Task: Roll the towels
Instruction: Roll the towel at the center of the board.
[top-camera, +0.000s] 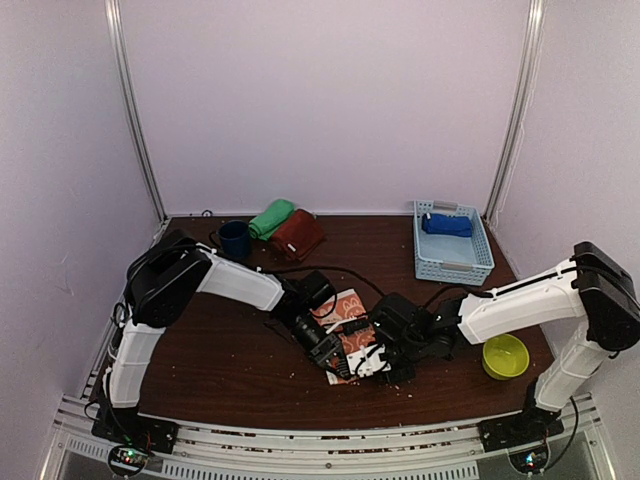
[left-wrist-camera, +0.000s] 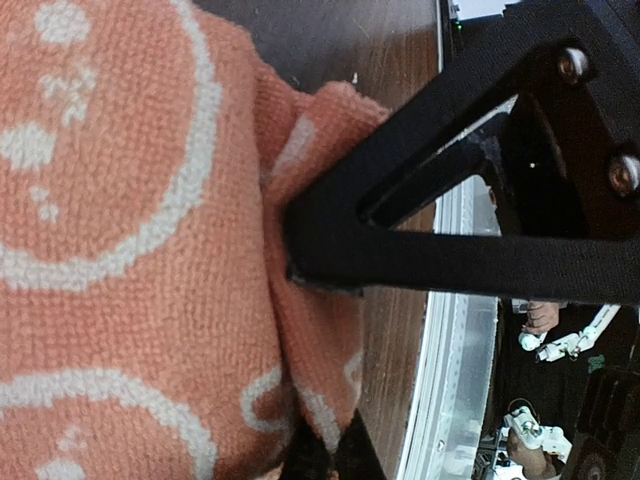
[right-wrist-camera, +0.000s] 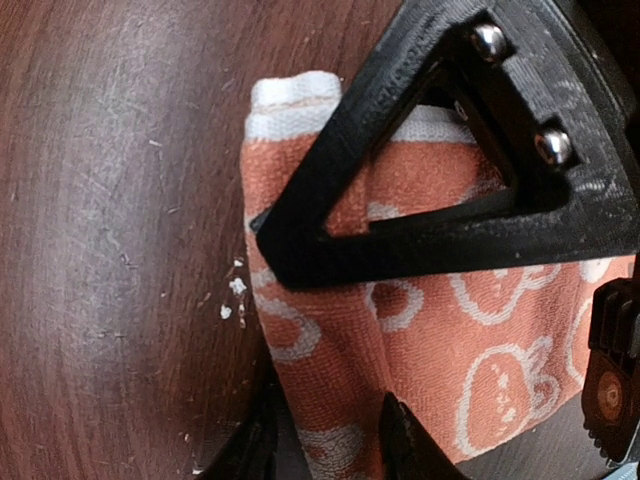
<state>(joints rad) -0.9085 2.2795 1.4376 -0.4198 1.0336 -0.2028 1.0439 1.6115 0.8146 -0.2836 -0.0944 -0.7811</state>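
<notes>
Orange towel (left-wrist-camera: 130, 250), one of four: left claw (top-camera: 337, 366) clamps it, right claw (top-camera: 383, 362) unclear.

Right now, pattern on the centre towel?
Orange towel with white bunny outlines; right wrist view shows it best.

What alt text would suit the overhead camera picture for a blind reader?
A robot's left gripper and right gripper meet at an orange bunny-print towel on a dark wooden table. At the back sit a green towel, a maroon towel and a navy mug; a blue towel lies in a pale blue basket.
</notes>
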